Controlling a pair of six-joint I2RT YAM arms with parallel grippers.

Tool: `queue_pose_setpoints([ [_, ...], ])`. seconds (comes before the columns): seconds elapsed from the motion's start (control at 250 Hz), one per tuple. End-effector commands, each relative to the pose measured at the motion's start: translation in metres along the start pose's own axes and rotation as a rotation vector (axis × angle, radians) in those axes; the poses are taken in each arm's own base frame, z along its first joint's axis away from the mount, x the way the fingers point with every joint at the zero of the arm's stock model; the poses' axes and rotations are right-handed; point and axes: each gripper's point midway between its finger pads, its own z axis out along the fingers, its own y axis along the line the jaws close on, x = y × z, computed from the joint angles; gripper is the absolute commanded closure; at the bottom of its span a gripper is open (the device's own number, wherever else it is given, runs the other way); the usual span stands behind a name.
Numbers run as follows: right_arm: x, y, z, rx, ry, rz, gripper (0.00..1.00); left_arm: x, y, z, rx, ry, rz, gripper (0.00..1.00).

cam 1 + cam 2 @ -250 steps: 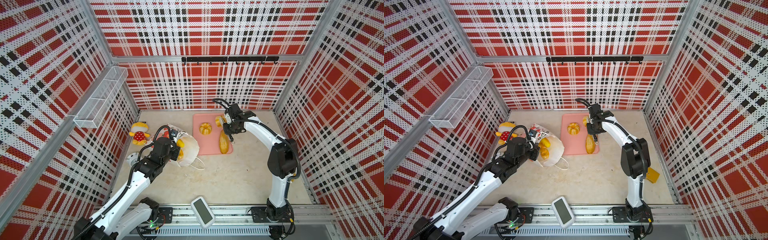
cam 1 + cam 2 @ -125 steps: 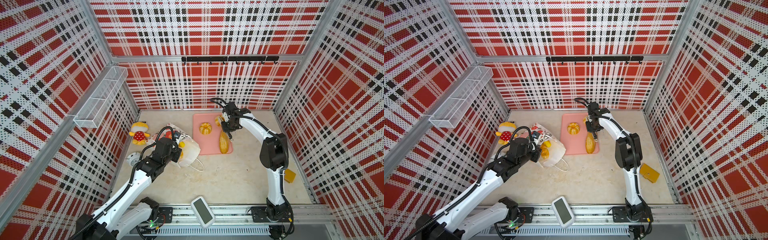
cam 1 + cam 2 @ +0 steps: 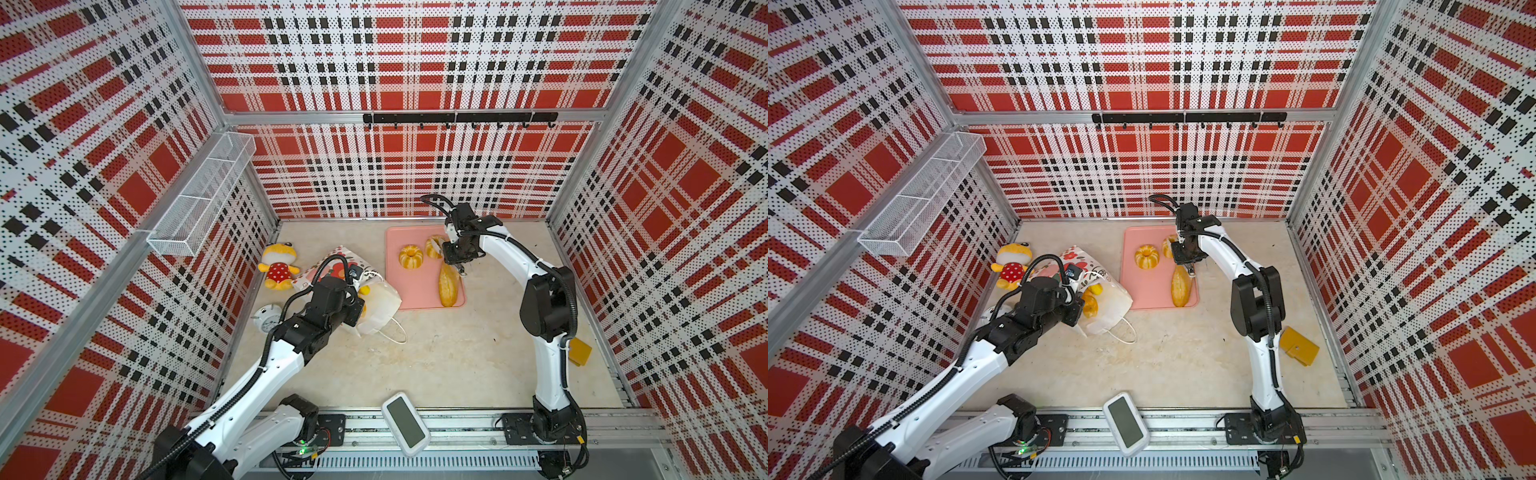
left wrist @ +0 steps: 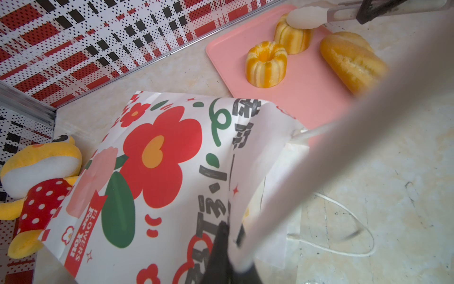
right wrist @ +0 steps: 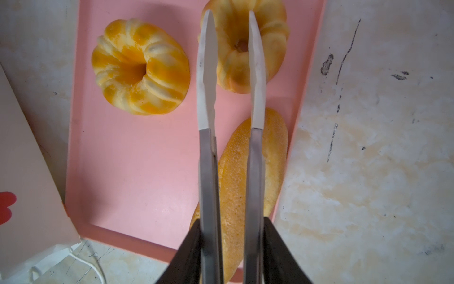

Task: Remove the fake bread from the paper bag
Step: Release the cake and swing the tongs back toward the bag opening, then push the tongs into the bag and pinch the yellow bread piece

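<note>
The paper bag (image 3: 379, 302) is seen on its side on the table, its mouth turned toward the pink tray (image 5: 122, 172), and its rim is pinched between the fully closed jaws of the left gripper (image 4: 231, 238). Several yellow rolls (image 3: 1090, 305) of the fake bread are visible inside the mouth. Two ring cakes (image 5: 140, 66) (image 5: 272, 49) and a long loaf (image 5: 232, 172) are already laid on the tray. A pair of tongs (image 5: 207, 159) is gripped by its metal arms in the right gripper (image 5: 232, 246). The white tips (image 5: 207, 61) are parted only slightly, over the ring cake nearer the tray's far edge. Whether that cake is touched by them cannot be told. If the tongs are lifted away before the tips are spread wider, the cake could be caught, tipped or dragged over the tray's lip. The rolls in the bag may be spilled if the thin paper rim is torn or let slip from the pinch. The bag may also be pushed along the table when the tongs are driven in, since it is anchored at one point only. The loose cord handle (image 3: 395, 332) lying in front of the mouth could be snagged by the tips.
</note>
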Motion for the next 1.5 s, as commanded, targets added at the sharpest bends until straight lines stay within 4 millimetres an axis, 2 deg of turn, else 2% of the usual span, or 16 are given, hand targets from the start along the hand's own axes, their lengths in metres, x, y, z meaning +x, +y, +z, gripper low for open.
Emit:
queue_pose_setpoints([
  [0.0, -0.024, 0.009, -0.044, -0.046, -0.122, -0.001, 0.62, -0.003, -0.003, -0.002, 0.013, -0.030, -0.008, 1.00],
  [0.224, -0.019, 0.018, -0.076, -0.102, -0.150, 0.006, 0.62, -0.001, -0.008, 0.000, 0.036, -0.027, -0.004, 1.00],
  [0.38, 0.003, 0.031, -0.097, -0.195, -0.149, 0.051, 0.64, -0.001, -0.008, -0.001, 0.036, -0.027, 0.008, 1.00],
  [0.512, 0.039, 0.056, -0.116, -0.370, -0.168, 0.116, 0.67, 0.000, -0.009, -0.003, 0.036, -0.025, 0.024, 1.00],
  [0.664, 0.093, 0.077, -0.136, -0.462, -0.168, 0.150, 0.67, 0.000, -0.009, -0.003, 0.030, -0.023, 0.028, 1.00],
  [0.808, 0.146, 0.137, -0.150, -0.619, -0.132, -0.008, 0.65, 0.008, -0.014, 0.001, 0.035, -0.013, 0.029, 1.00],
  [0.928, 0.180, 0.175, -0.143, -0.663, -0.081, -0.138, 0.64, 0.016, -0.016, 0.005, 0.027, 0.011, 0.039, 1.00],
  [1.056, 0.188, 0.202, -0.127, -0.706, -0.103, -0.177, 0.60, 0.016, -0.015, 0.005, 0.020, 0.007, 0.031, 1.00],
  [1.112, 0.186, 0.213, -0.119, -0.740, -0.121, -0.155, 0.60, 0.015, -0.015, 0.005, 0.021, 0.002, 0.029, 1.00],
  [1.249, 0.181, 0.223, -0.089, -0.720, -0.119, -0.137, 0.60, 0.015, -0.017, 0.005, 0.027, -0.001, 0.027, 1.00],
  [1.369, 0.168, 0.224, -0.068, -0.638, -0.162, -0.132, 0.60, 0.015, -0.017, 0.005, 0.027, -0.002, 0.030, 1.00],
  [1.497, 0.150, 0.223, -0.056, -0.584, -0.214, -0.110, 0.60, 0.015, -0.017, 0.005, 0.027, -0.003, 0.033, 1.00],
])
